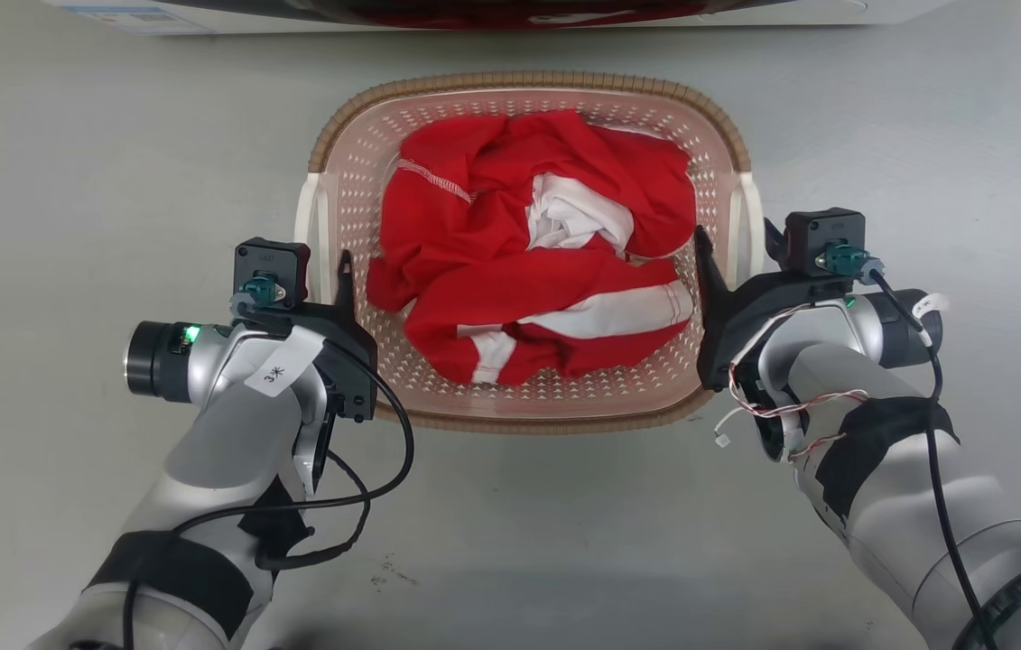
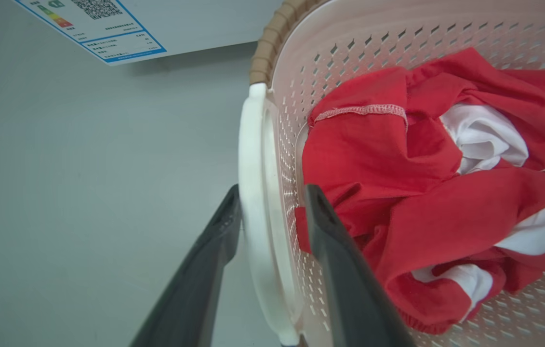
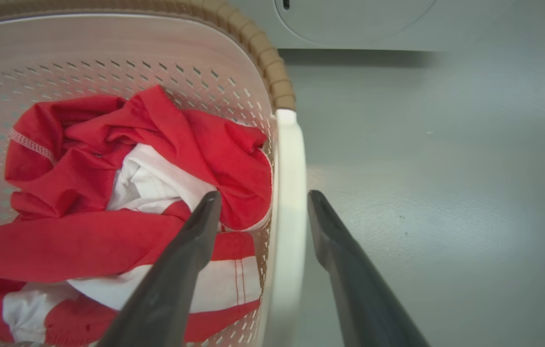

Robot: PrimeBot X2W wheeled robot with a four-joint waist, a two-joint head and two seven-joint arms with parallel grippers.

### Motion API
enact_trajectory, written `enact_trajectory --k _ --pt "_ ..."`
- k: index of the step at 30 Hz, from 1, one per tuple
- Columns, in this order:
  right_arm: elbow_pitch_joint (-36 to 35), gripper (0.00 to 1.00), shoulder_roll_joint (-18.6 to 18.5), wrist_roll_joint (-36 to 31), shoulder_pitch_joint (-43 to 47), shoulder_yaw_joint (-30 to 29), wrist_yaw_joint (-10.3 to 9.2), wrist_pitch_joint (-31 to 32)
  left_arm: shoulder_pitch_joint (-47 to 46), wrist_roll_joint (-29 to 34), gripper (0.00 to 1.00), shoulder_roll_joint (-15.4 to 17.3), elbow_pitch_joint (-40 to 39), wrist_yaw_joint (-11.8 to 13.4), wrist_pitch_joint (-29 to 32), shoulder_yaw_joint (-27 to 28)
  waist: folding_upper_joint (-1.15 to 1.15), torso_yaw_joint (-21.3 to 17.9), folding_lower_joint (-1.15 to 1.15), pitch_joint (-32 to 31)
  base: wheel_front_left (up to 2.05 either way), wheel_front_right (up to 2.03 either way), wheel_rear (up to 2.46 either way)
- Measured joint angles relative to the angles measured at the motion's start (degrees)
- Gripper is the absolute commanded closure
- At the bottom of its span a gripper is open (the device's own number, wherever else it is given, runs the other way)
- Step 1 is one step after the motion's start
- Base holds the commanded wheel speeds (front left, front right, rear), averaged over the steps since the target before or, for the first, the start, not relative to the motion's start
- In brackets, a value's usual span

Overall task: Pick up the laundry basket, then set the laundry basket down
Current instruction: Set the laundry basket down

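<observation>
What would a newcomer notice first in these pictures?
Crumpled red and white clothes lie in the pale pink laundry basket on the grey floor, mid head view. The left gripper straddles the left handle. The right gripper straddles the right handle.

- A white tag [image 1: 283, 368] on the arm just behind the left gripper [image 2: 273, 193] reads "3米".
- Ahead of it, a blue-edged sticker [image 2: 91, 26] on the white appliance [image 2: 205, 21] bears a QR code; its print is unreadable.

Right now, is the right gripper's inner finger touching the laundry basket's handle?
Apart. The right wrist view shows red cloth between that finger and the white handle.
</observation>
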Motion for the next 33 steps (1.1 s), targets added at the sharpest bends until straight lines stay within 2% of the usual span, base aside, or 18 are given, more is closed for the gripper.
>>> enact_trajectory --k 18,33 --pt "1.12 0.00 0.40 -0.42 -0.81 -0.08 0.04 -0.36 -0.09 -0.01 0.00 -0.29 0.92 0.49 -0.53 0.42 0.00 0.13 0.00 -1.81 0.00 0.00 0.00" --pt "0.31 0.00 0.15 -0.18 1.52 -3.66 1.21 -0.37 2.24 1.01 0.00 -0.15 -0.77 0.44 -0.56 0.40 0.00 -0.26 0.00 -10.08 0.00 0.00 0.00"
